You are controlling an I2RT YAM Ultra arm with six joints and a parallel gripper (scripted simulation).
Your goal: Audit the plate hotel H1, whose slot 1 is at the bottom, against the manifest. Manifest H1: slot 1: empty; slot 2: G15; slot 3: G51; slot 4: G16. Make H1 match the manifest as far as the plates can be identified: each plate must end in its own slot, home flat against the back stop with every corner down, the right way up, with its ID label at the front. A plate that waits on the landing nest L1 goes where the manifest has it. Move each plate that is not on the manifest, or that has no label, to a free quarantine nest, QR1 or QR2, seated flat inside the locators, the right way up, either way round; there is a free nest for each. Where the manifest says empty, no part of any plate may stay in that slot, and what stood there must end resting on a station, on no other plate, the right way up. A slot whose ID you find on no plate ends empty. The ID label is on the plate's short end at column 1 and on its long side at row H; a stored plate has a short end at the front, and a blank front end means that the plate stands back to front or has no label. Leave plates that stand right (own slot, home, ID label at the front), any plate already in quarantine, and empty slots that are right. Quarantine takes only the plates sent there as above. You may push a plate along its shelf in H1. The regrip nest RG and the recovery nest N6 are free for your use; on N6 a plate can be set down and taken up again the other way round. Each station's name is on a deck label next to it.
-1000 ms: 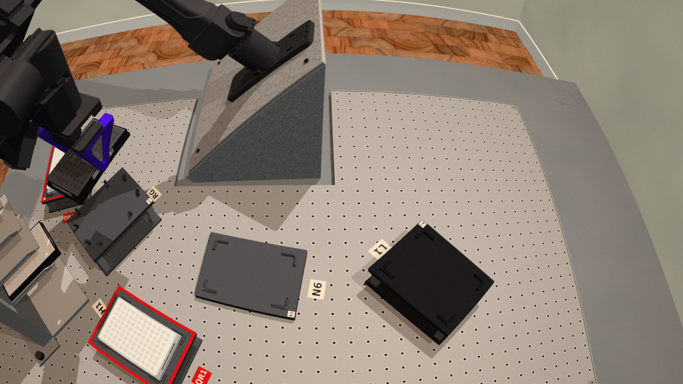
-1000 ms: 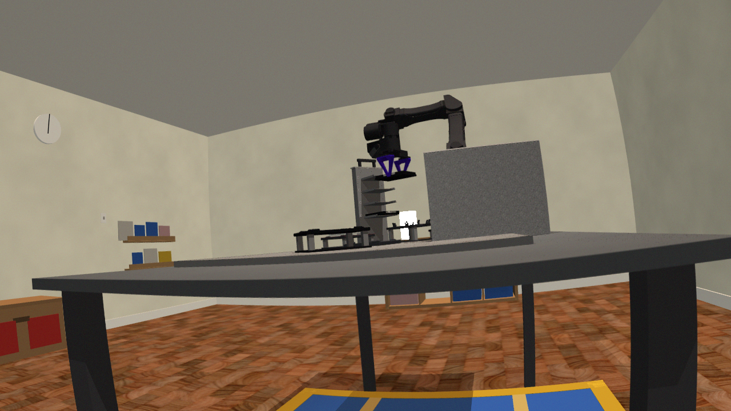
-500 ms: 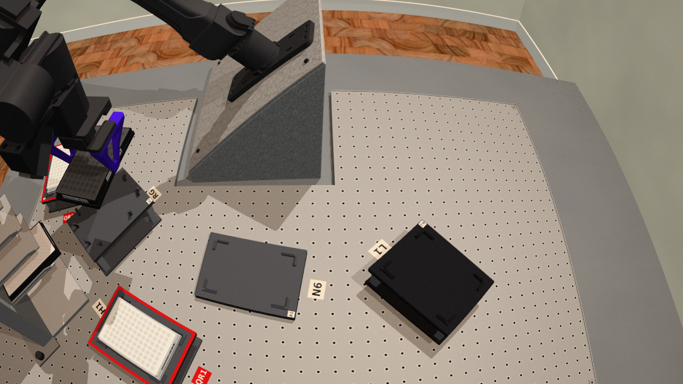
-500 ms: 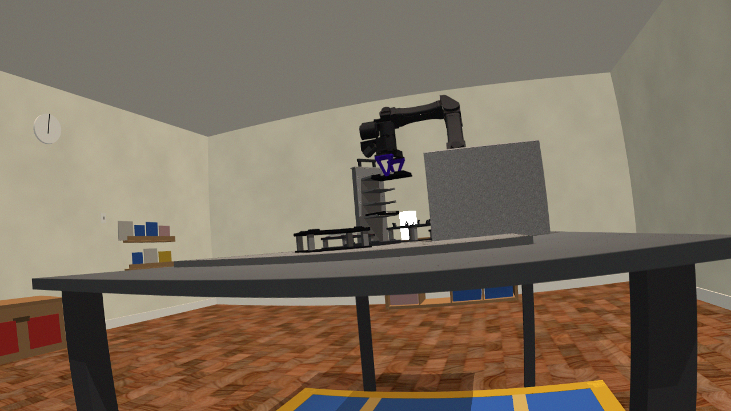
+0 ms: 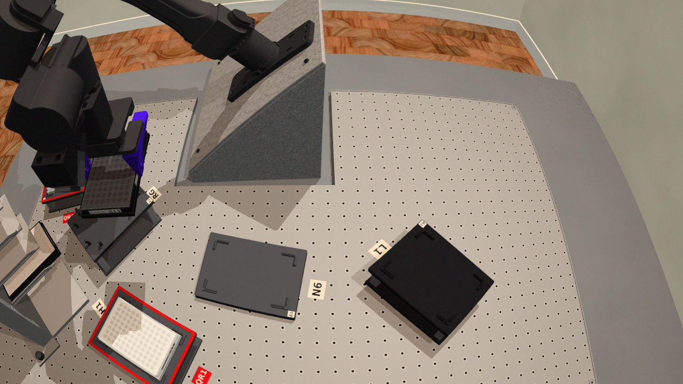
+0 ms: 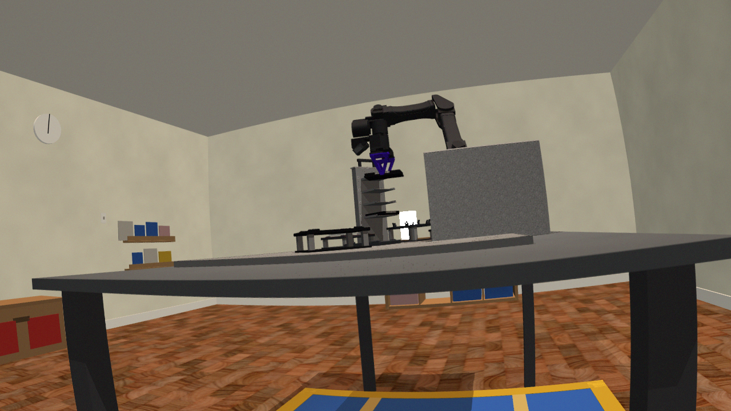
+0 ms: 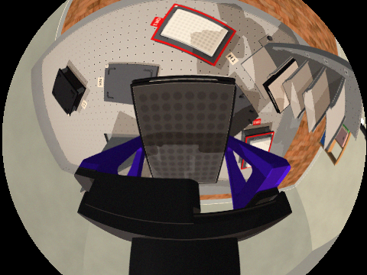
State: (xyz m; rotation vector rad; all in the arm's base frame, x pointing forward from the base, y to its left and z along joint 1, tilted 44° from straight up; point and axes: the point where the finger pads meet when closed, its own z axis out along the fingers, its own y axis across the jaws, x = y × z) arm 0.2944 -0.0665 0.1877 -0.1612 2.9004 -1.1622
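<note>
The blue jaws pinch a dark plate (image 7: 183,127) across its long edges, the gripper (image 7: 185,155) carrying it level in the air above the RG nest (image 5: 114,233), with open room beneath. Beside it lie QR2 (image 5: 61,193) with a pale plate and the hotel (image 5: 23,305). Farther out, QR1 (image 5: 102,312) holds a white plate (image 5: 141,336); N6 (image 5: 250,274) and L1 (image 5: 429,274) lie well apart.

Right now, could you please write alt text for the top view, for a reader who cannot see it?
The end effector holds a dark well plate in the air over the RG nest. A white plate lies in red-framed nest QR1; nests N6 and L1 hold no plate.
</note>
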